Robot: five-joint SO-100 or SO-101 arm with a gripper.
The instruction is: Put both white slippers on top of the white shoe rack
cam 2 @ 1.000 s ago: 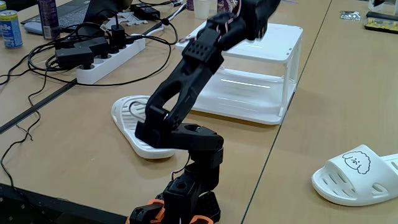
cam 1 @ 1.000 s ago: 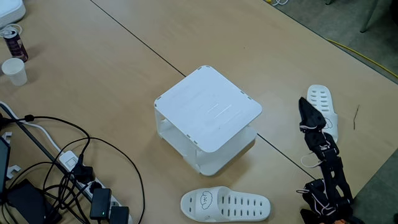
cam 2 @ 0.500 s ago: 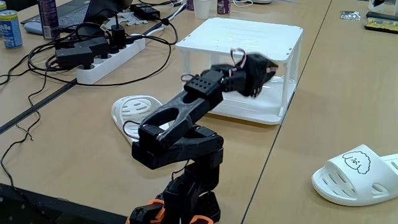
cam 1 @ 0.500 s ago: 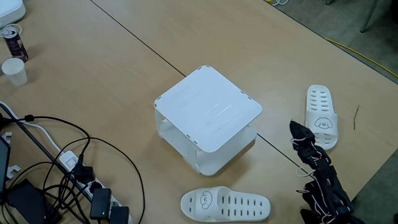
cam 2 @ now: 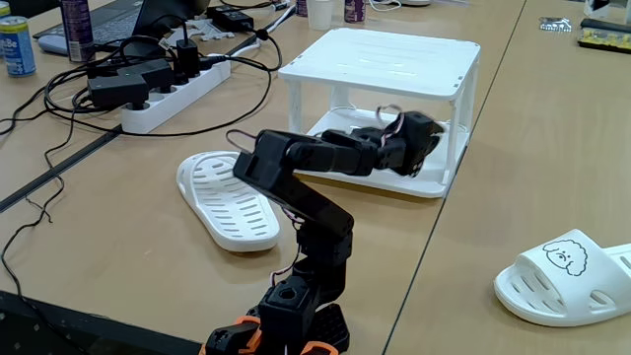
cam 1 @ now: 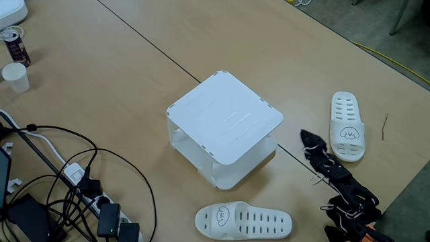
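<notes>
Table (cam 1: 101,74) is light wood, dark seam running diagonally across it in a fixed view. White shoe rack (cam 1: 224,118) sits mid-table, flat top bare; also seen from the side (cam 2: 380,61), both tiers with nothing on them. Arm (cam 2: 296,187) is black, folded low and reaching forward from its base at the table edge. Gripper (cam 1: 306,138) hangs between rack and the far slipper, touching neither; in a fixed view (cam 2: 426,133) it sits in front of the rack's lower tier. Can't tell if jaws are parted or closed; nothing visibly held. White slippers: one (cam 1: 348,125) flat on the table to the right of the gripper, face drawing visible; the other (cam 1: 243,221) below the rack near the frame's bottom edge. Power strip (cam 2: 177,87) and cable tangle lie at lower left.
</notes>
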